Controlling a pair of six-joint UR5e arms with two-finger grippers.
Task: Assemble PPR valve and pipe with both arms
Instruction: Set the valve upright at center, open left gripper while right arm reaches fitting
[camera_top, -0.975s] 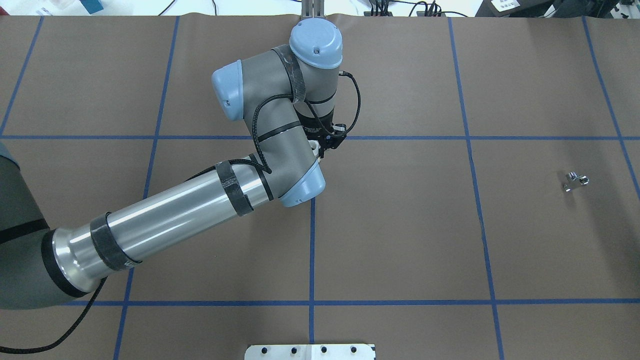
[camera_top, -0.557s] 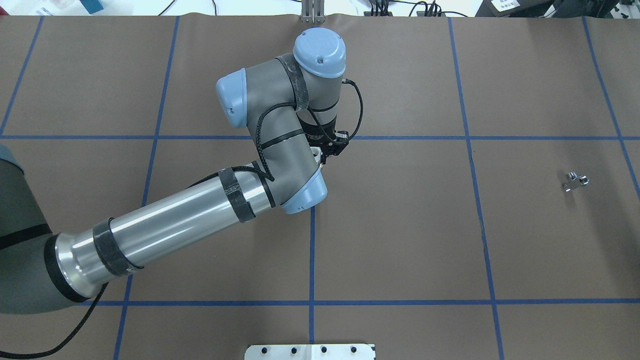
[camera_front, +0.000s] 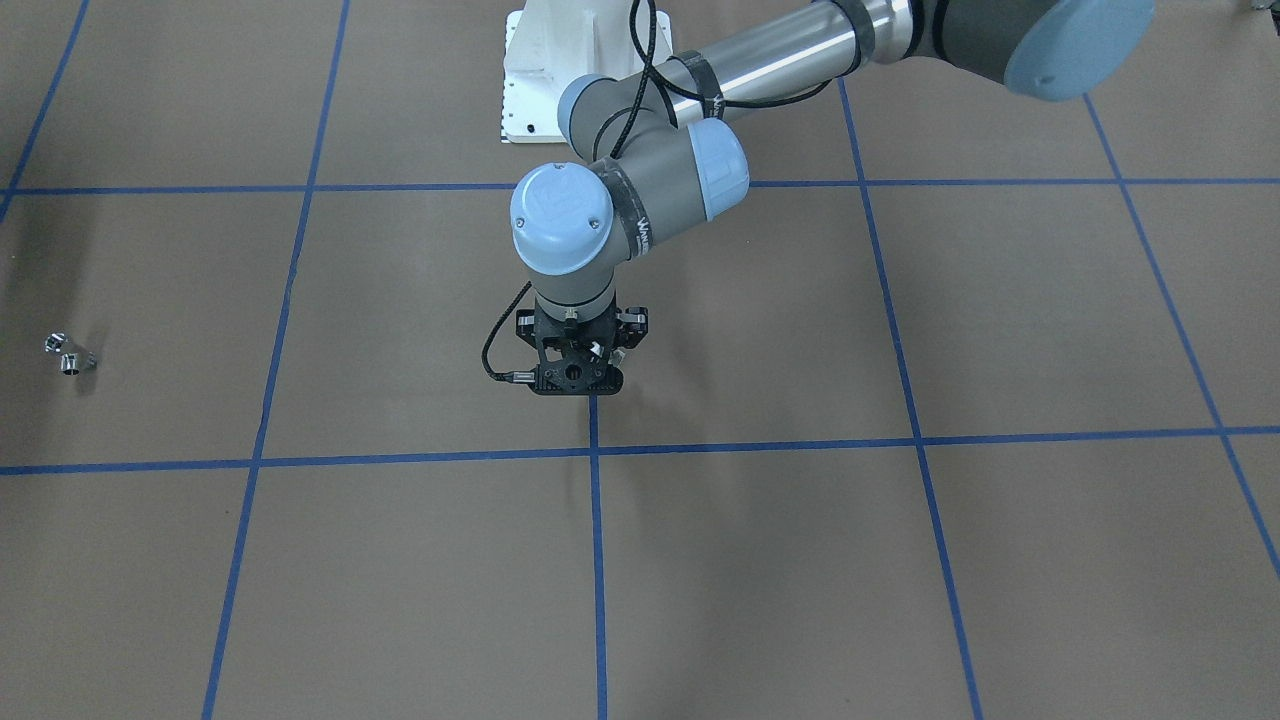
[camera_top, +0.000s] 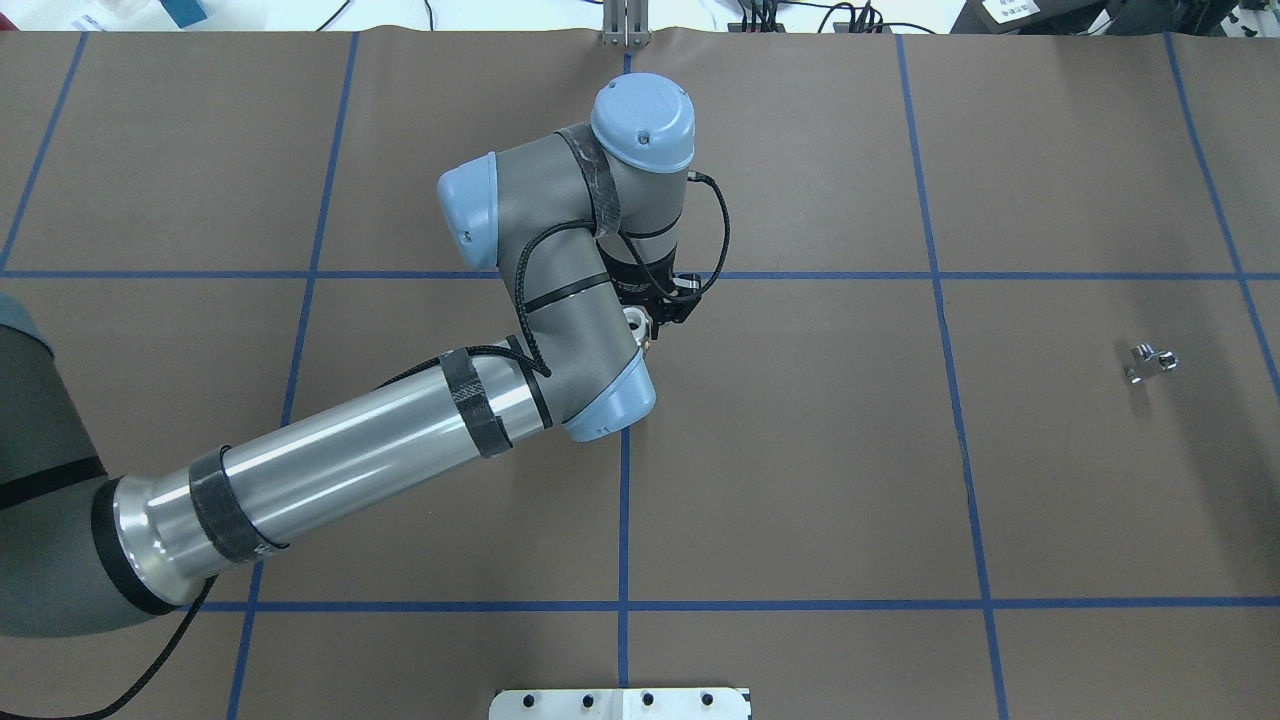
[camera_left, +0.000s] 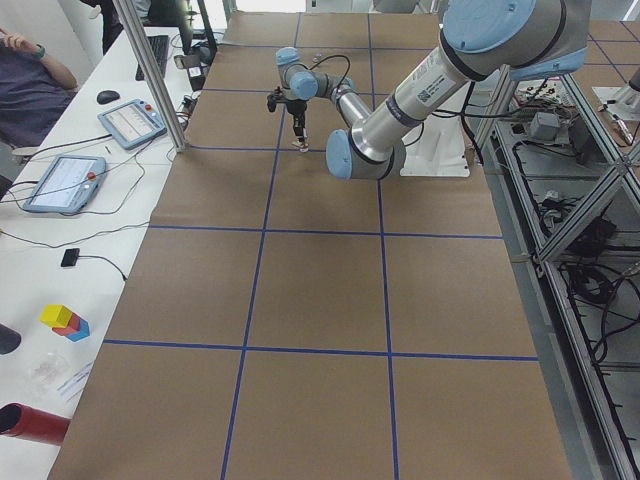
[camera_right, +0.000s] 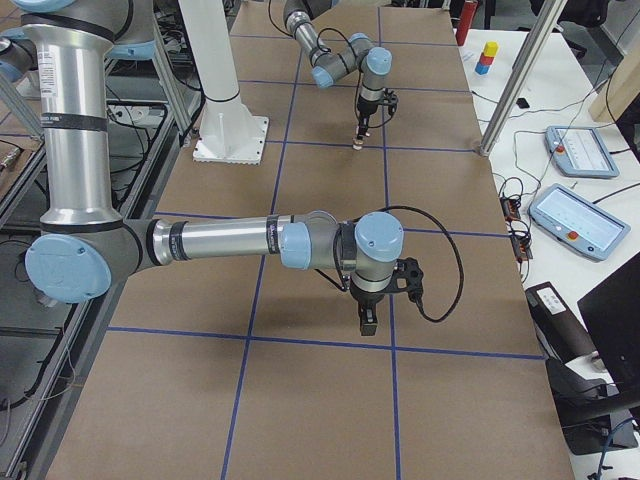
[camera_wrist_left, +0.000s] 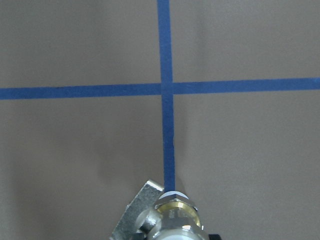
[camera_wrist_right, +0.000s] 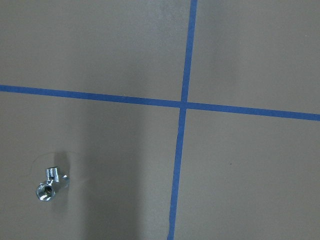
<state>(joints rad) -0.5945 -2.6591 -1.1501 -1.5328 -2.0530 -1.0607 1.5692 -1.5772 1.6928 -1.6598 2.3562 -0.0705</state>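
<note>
The black two-finger left gripper (camera_left: 298, 131) is starting to open around the PPR valve (camera_wrist_left: 175, 220), a stubby piece with a brass middle, a white plastic end and a silvery lever. It holds the valve over a blue tape line (camera_wrist_left: 168, 145) near the middle of the brown paper-covered desk (camera_top: 800, 450). The pipe (camera_top: 1150, 362), a small bent chrome fitting, lies on the desk close to its right edge, well apart from the valve. The black right gripper (camera_right: 366, 328) hangs fingers-down over that right end. I cannot tell how far open it is.
</note>
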